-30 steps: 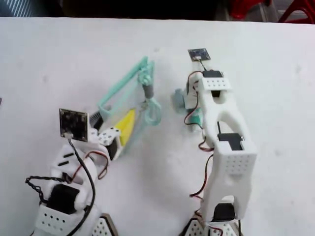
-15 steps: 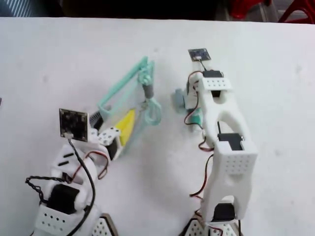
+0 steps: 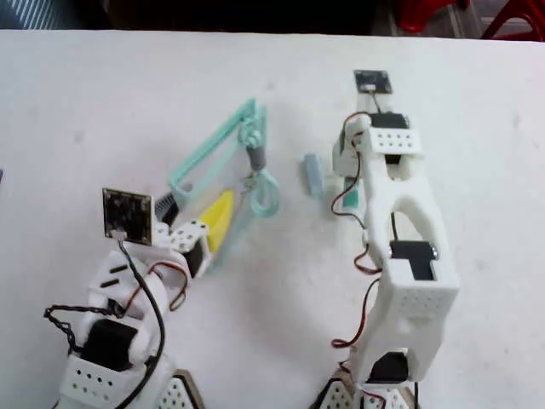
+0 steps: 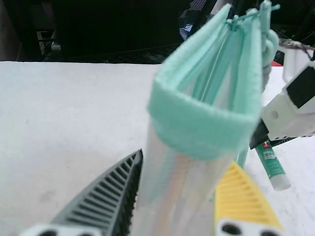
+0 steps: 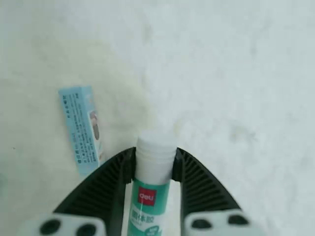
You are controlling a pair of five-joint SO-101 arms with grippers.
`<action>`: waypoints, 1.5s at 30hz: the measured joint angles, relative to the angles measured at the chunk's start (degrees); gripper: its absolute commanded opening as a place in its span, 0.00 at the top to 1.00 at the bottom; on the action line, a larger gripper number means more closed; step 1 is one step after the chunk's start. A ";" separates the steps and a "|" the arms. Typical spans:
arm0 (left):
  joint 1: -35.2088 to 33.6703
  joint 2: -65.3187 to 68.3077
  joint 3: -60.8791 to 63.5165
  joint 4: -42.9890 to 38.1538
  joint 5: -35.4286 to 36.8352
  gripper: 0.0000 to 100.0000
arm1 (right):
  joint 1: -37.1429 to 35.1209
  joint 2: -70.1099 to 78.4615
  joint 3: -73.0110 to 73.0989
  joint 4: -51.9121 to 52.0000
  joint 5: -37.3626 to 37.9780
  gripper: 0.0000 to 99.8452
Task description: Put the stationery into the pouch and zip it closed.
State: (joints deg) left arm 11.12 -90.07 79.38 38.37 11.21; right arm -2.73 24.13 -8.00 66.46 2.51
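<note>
The left hand (image 4: 184, 162) is clenched on the near end of the mint pouch (image 3: 223, 162). The pouch's long axis slants away from that arm across the white worktop (image 3: 94, 94). Right of the pouch, near its looped cord (image 3: 266, 194), a small blue item (image 3: 313, 175) lies flat. Further right of the pouch, the right hand (image 5: 153, 153) grips a green-and-white glue stick (image 5: 151, 189), white end foremost. I judge the stick must travel left past the blue item, then be turned along the pouch's length to enter it.
</note>
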 measured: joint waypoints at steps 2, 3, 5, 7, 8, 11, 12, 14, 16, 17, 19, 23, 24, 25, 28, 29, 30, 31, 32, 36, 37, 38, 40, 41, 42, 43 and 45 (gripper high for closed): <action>0.00 0.00 0.00 0.00 0.00 0.76 | 0.09 -2.81 0.00 0.26 -0.35 0.98; 0.00 0.00 0.00 0.00 0.00 0.76 | -0.09 -4.48 0.00 0.62 -0.53 0.98; 0.00 0.00 0.00 0.00 0.00 0.76 | -0.26 -7.91 0.00 1.93 -0.53 0.98; 0.00 0.00 0.00 0.00 0.00 0.76 | -0.18 -11.25 0.00 3.43 -0.53 0.98; 0.00 0.00 0.00 0.00 0.00 0.76 | -0.18 -13.10 0.09 4.22 -0.53 0.98; 0.00 0.00 0.00 0.00 0.00 0.76 | -1.05 -18.55 0.09 6.77 -0.53 0.98; 0.00 0.00 0.00 0.00 0.00 0.76 | -1.58 -20.40 0.09 7.56 -0.53 0.98; 0.00 0.00 0.00 0.00 0.00 0.76 | -2.64 -23.82 0.09 9.23 -0.53 0.98; 0.00 0.00 0.00 0.00 0.00 0.76 | -3.96 -27.16 0.09 10.99 -0.53 0.98; 0.00 0.00 0.00 0.00 0.00 0.76 | -4.75 -28.75 0.09 11.96 -0.53 0.98; 0.09 0.00 0.00 0.00 0.00 0.76 | -6.24 -32.18 0.09 13.63 -0.53 0.98; 0.09 0.00 0.00 0.00 0.00 0.76 | -9.58 -39.65 0.09 15.74 -0.53 0.98; 0.09 0.00 0.00 0.00 0.00 0.76 | -10.37 -41.85 0.09 16.00 -0.53 0.98; 0.09 0.00 0.00 0.00 0.00 0.76 | -11.25 -43.96 0.09 16.18 -0.53 0.98; 0.09 0.00 0.00 0.00 0.00 0.76 | -13.27 -50.55 0.09 16.18 -0.53 0.98; 0.09 0.00 0.00 0.00 0.00 0.76 | -13.71 -52.84 0.09 16.18 -0.53 0.98; 0.09 0.00 0.00 0.00 0.00 0.76 | -13.89 -54.95 0.09 16.18 -0.53 0.98; 0.09 0.00 0.00 0.00 0.00 0.76 | -13.98 -57.14 0.09 16.18 -0.53 0.98; 0.09 0.00 0.00 0.00 0.00 0.76 | -14.42 -59.08 0.09 16.18 -0.53 0.98; 0.09 0.00 0.00 0.00 0.00 0.76 | -16.53 -65.23 0.00 14.86 -0.53 0.98; 0.09 0.00 0.00 0.00 0.00 0.76 | -16.88 -66.46 0.00 14.33 -0.53 0.98; 0.09 0.00 0.00 0.00 0.00 0.76 | -17.41 -67.52 0.00 13.63 -0.53 0.98; 0.18 0.00 0.00 0.00 0.00 0.76 | -19.16 -69.27 0.00 11.78 -0.53 0.98; 0.62 0.00 0.00 0.00 0.00 0.76 | -20.40 -69.89 0.00 10.64 -0.53 0.98; 1.23 0.00 0.00 0.00 0.00 0.76 | -21.54 -70.24 0.00 9.49 -0.53 0.98; 1.93 0.00 0.00 0.00 0.00 0.76 | -22.77 -70.33 0.00 8.26 -0.62 0.98; 2.90 -0.88 0.97 0.00 0.00 0.76 | -25.32 -70.51 0.00 5.54 -0.62 0.98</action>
State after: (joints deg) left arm 14.02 -90.95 80.35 38.37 11.21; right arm -28.04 -46.37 -8.00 72.00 1.89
